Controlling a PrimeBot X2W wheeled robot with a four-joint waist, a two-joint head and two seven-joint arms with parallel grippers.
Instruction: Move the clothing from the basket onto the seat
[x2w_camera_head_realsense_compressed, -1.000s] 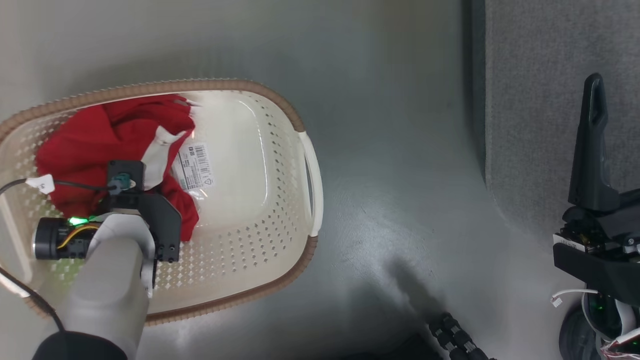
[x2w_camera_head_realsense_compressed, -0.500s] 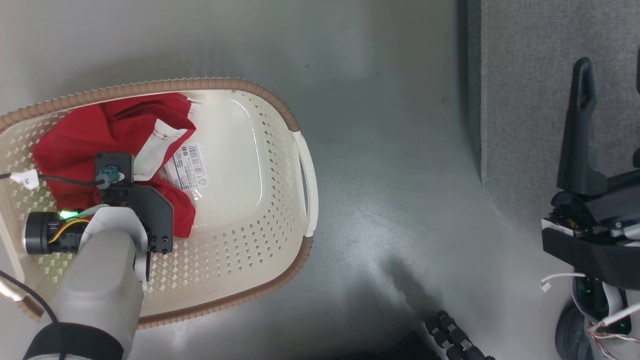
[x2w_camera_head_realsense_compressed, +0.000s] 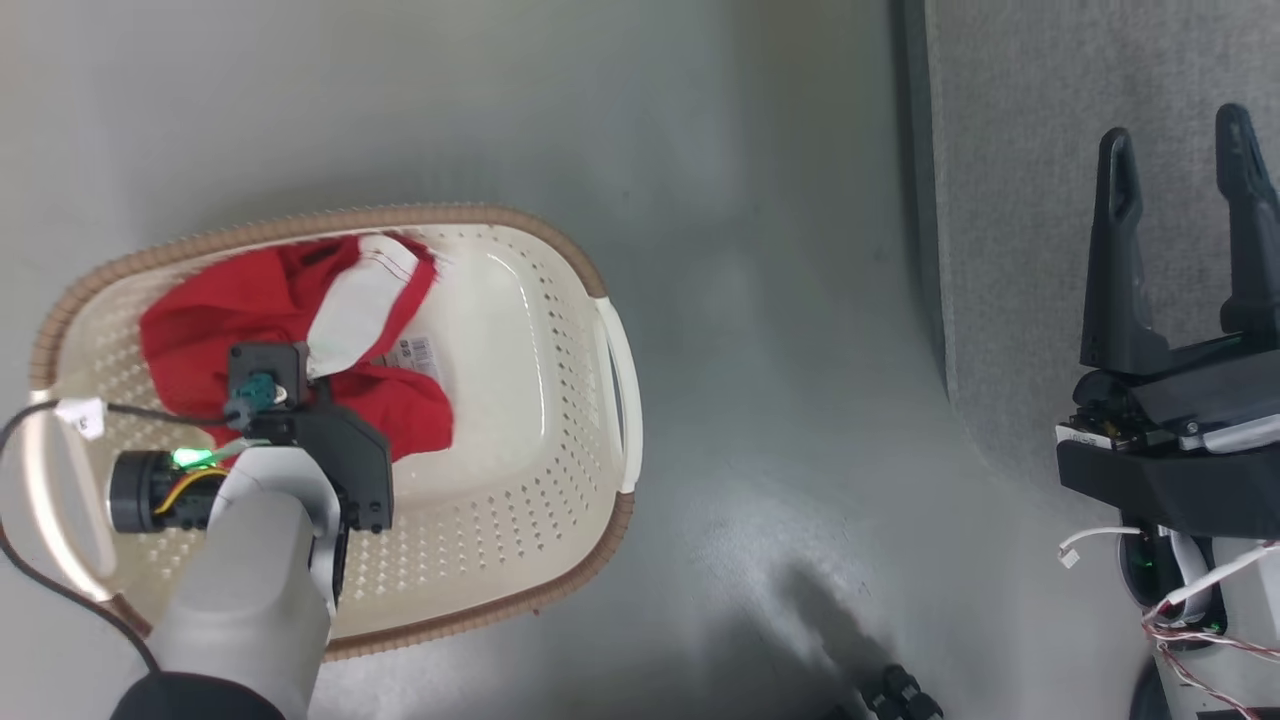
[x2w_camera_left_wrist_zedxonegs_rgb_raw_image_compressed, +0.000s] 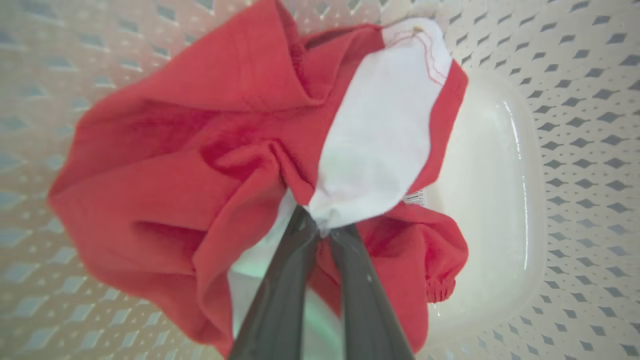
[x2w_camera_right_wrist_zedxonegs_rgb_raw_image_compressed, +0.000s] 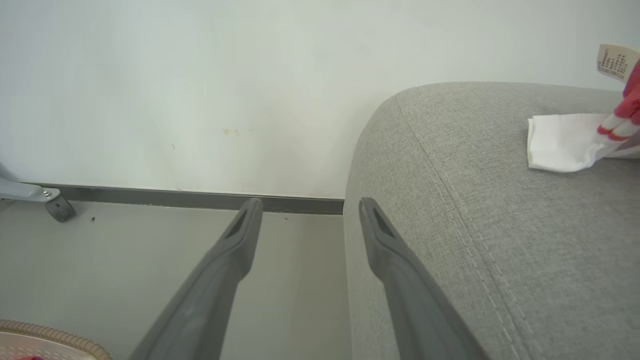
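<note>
- Oval cream plastic basket (x2w_camera_head_realsense_compressed: 480, 500) with perforated sides, brown rim and white handles. It sits on the smooth grey-green floor (x2w_camera_head_realsense_compressed: 780, 300), well apart from the seat.
- Inside it is one crumpled soft red garment (x2w_camera_head_realsense_compressed: 220, 300) with a white panel, bunched in the basket's left half in the head view. The right half of the basket bottom is bare and glossy.
- Printed white sticker (x2w_camera_head_realsense_compressed: 420, 350) on the basket bottom, partly under the red garment's edge.
- Left gripper (x2w_camera_left_wrist_zedxonegs_rgb_raw_image_compressed: 320, 227) reaches down into the basket. Its two dark fingers are pinched almost together, clamped on the red garment where the white panel meets the red.
- In the left wrist view the fabric gathers in folds up to the tips. A puckered hem (x2w_camera_left_wrist_zedxonegs_rgb_raw_image_compressed: 435, 290) hangs just right of the fingers.
- Cannot tell whether the red garment is off the basket bottom.
- Right gripper (x2w_camera_head_realsense_compressed: 1175, 130) has its fingers spread wide, with nothing between them and touching nothing.
- In the head view it sits over the edge of the large grey fabric-upholstered seat (x2w_camera_head_realsense_compressed: 1010, 200) with a rounded corner.
- In the right wrist view, one finger is over the floor and the other in front of the seat corner. Pale wall (x2w_camera_right_wrist_zedxonegs_rgb_raw_image_compressed: 200, 75) and dark baseboard (x2w_camera_right_wrist_zedxonegs_rgb_raw_image_compressed: 175, 197) are behind.
- White folded fabric piece (x2w_camera_right_wrist_zedxonegs_rgb_raw_image_compressed: 560, 142) lies flat on the seat top. A red-and-white striped bit and a paper tag (x2w_camera_right_wrist_zedxonegs_rgb_raw_image_compressed: 612, 60) are beside it, cut off by the frame edge.
- A sliver of the basket rim shows in the bottom-left corner of the right wrist view.
</note>
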